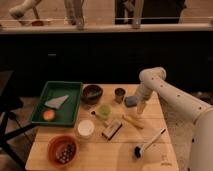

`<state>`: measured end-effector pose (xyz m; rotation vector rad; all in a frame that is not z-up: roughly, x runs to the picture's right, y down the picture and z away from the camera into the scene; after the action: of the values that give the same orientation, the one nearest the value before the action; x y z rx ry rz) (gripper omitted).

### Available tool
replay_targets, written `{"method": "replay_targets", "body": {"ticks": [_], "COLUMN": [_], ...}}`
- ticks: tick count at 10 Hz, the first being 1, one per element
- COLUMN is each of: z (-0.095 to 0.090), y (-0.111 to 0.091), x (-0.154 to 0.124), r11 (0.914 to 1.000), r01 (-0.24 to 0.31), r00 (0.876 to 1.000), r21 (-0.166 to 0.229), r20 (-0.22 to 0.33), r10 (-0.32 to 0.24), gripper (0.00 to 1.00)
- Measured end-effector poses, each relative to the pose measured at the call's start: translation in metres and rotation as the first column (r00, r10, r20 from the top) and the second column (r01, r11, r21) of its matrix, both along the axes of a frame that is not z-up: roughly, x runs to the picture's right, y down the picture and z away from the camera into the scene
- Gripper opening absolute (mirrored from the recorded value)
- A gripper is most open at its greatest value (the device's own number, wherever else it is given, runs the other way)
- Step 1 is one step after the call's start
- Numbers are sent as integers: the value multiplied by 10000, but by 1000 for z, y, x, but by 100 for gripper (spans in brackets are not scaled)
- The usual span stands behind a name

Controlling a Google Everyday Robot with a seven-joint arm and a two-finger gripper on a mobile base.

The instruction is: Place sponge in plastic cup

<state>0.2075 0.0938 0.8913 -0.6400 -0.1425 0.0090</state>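
My gripper (pixel 141 106) hangs with the fingers apart over the far right part of the wooden table (pixel 100 161), just beside the blue sponge (pixel 131 101). A small dark cup (pixel 119 94) stands near the sponge, on the side of the green tray (pixel 75 86). The green cup (pixel 104 111) stands in front of the dark bowl (pixel 92 93).

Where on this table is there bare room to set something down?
Bare wood lies along the front edge between the orange bowl and the dish brush, and on the right side beyond the gripper, which hangs beside the sponge. The middle is crowded around the green cup and dark bowl.
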Motion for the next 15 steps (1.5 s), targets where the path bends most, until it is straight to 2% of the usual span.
{"method": "replay_targets", "body": {"ticks": [3,5,7,11,15], "z": [12,24,37,55,67], "y": [-10,-13,-17,-16,-5], "x": [-9,-4,-7,3,16], "r11": [9990,9989,9995,9992,9961], "r01": [443,464,267,-117,-490], "r00": [9980,9971,9955,9939,9921], "r21": [-59,-115,-149,-382,-728], "r20": [465,606,908,1092,1119], "r10": [-439,-456,-252,159,570], "gripper": [80,80,80,80,80]}}
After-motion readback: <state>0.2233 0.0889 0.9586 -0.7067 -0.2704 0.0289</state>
